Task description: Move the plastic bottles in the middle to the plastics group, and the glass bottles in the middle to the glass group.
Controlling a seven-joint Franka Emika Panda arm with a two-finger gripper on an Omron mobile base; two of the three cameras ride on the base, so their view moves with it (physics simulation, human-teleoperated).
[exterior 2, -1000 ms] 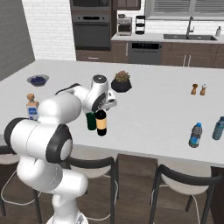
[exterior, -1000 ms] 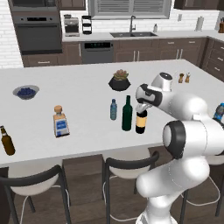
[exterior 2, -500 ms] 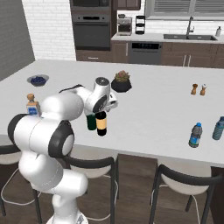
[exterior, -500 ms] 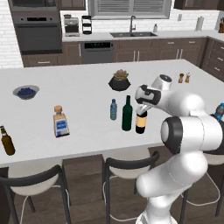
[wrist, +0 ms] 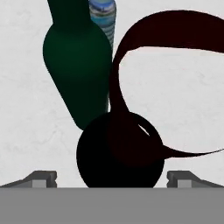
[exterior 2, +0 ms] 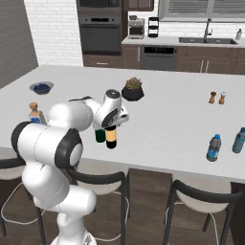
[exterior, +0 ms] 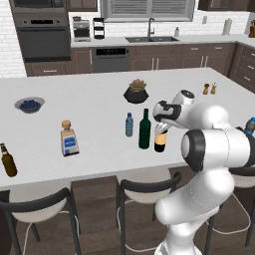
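From the left base view I see my gripper (exterior: pixel 162 130) poised directly over the black wine bottle with the cream label (exterior: pixel 160 143), its wrist hiding the bottle's neck; the plain dark green wine bottle (exterior: pixel 144 130) stands just left of it, and the small pale-blue water bottle (exterior: pixel 129 124) just left of that, all upright near the middle of the white island counter (exterior: pixel 89 104); far to the left stand the square clear bottle with blue label and tan stopper (exterior: pixel 69 139) and, at the counter's near left edge, the small brown beer bottle (exterior: pixel 8 161); a bowl of blue fruit (exterior: pixel 29 104) and a dark potted succulent (exterior: pixel 136 92) sit farther back, with two small shakers (exterior: pixel 209 89) to the right. From the right base view the hand (exterior 2: pixel 113 125) again sits atop the black bottle (exterior 2: pixel 111 139), the green bottle (exterior 2: pixel 100 136) mostly hidden behind the arm; a dark grey bottle with a blue cap and label stands well to the right, a paler blue bottle (exterior 2: pixel 238 140) beside it at the frame's edge. In the hand view the finger tips (wrist: pixel 43 179) stand wide apart on either side of the black bottle's (wrist: pixel 120 157) top, gripping nothing; the green bottle (wrist: pixel 76 59) and water bottle (wrist: pixel 103 15) lie beyond.
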